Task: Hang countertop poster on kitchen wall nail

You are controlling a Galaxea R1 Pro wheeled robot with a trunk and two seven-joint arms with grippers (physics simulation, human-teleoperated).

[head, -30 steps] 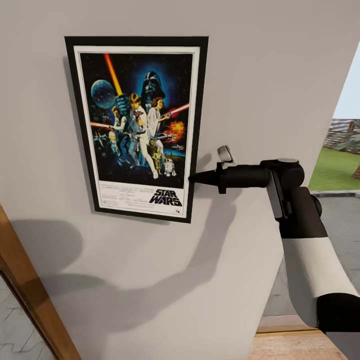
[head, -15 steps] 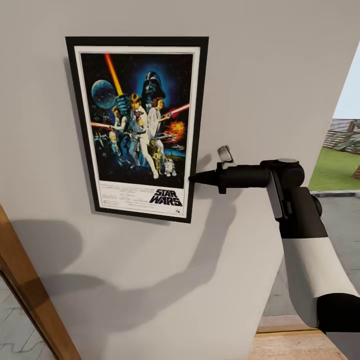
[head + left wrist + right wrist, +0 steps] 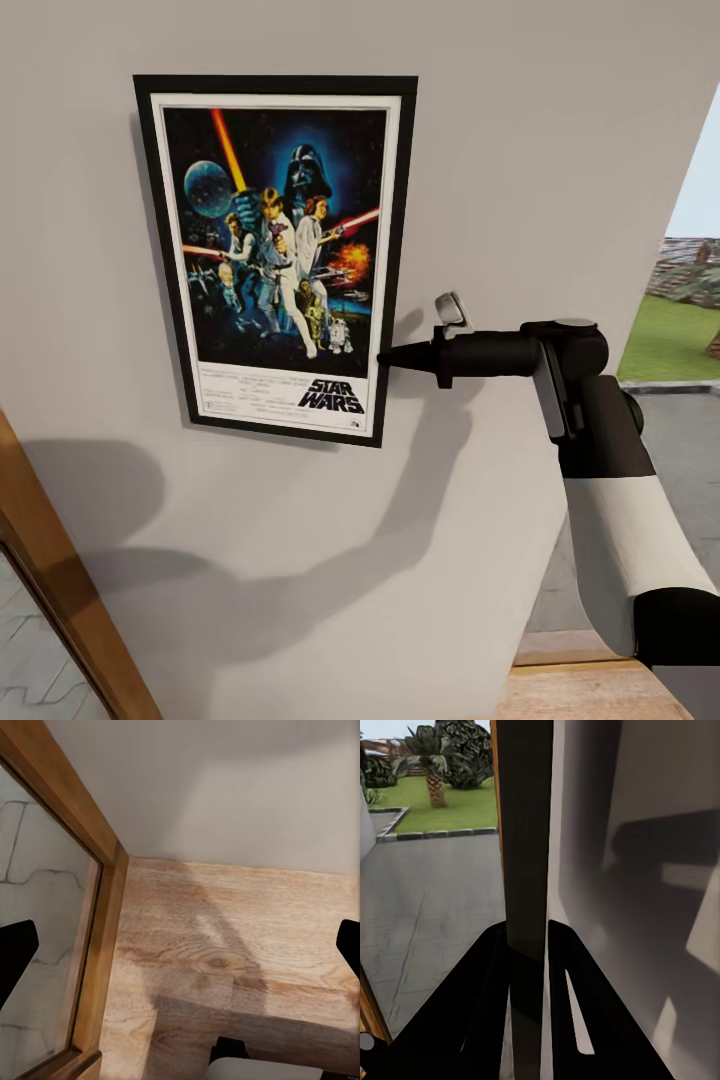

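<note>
The poster [image 3: 277, 258] sat flat against the wall [image 3: 560, 150], my right pincer [image 3: 385, 356] pinching its right edge low down, fingers [image 3: 484, 1005] narrow on the frame. I judged it light, stiff and thin, a bit slippery, best held by that rim. My left pincer [image 3: 180, 945] stood wide, holding nothing.

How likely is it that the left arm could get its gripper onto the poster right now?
Probably not without a big move. The left gripper is open and points down at the wooden floor beside a wooden door frame, while the poster sits high on the wall.
</note>
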